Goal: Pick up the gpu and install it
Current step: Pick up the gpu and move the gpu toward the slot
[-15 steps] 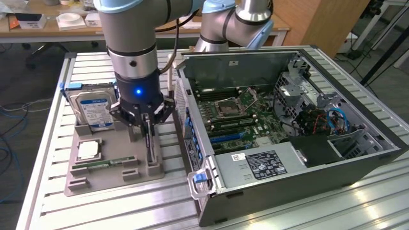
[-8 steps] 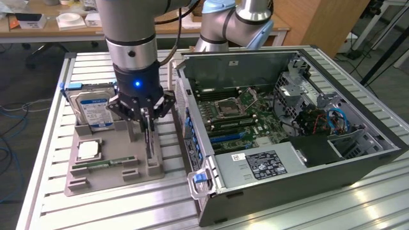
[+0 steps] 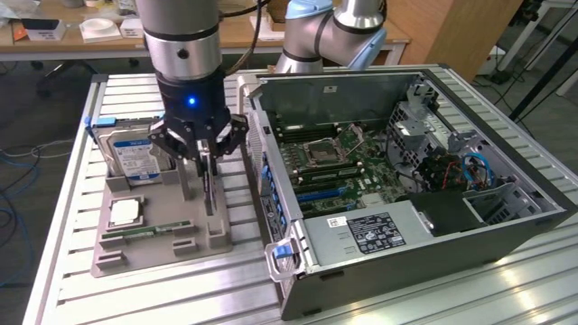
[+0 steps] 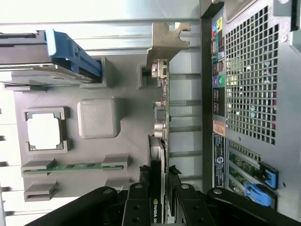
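Observation:
The gpu [image 3: 210,191] hangs on edge above the grey holder tray [image 3: 172,233], a thin dark card with its silver end bracket [image 4: 164,42] at the far end. My gripper [image 3: 204,161] hangs straight down over it. In the wrist view the gpu [image 4: 160,155] runs between the two black fingers [image 4: 143,202], which press on its two faces, so the gripper [image 4: 158,209] is shut on the card. The card's lower edge is clear of the tray [image 4: 127,141].
On the tray stand a hard drive [image 3: 131,156] with a blue-white label, a processor [image 3: 124,212] and a green memory stick [image 3: 145,231]. The open computer case [image 3: 505,223] lies close on the exterior view's right, its motherboard slots [image 3: 321,196] facing up. The arm's base rises behind.

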Robot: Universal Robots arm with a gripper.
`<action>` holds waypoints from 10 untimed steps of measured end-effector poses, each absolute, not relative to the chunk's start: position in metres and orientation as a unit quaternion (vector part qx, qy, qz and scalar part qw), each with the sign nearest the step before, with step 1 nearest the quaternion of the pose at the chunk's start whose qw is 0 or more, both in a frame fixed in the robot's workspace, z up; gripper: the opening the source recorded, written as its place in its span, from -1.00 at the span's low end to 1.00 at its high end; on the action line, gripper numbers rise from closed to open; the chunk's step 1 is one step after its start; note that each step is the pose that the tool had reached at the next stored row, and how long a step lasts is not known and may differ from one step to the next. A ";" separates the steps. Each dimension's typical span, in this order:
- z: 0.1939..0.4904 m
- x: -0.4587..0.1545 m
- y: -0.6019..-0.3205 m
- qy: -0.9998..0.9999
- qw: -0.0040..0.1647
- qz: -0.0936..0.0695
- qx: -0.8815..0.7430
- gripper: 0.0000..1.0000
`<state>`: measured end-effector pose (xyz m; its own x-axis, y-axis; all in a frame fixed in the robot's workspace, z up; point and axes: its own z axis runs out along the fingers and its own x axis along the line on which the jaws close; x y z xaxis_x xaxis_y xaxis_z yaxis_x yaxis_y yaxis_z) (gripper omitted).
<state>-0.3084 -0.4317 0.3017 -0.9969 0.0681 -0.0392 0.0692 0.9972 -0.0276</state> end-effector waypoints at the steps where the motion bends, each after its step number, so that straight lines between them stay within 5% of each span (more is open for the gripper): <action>1: 0.305 -0.308 -0.432 0.999 0.019 -0.014 0.034 -0.47; 10: 0.342 -0.308 -0.432 0.999 0.019 -0.014 0.034 -0.48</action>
<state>-0.3084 -0.4317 0.3422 -0.9969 0.0681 -0.0392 0.0692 0.9972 -0.0276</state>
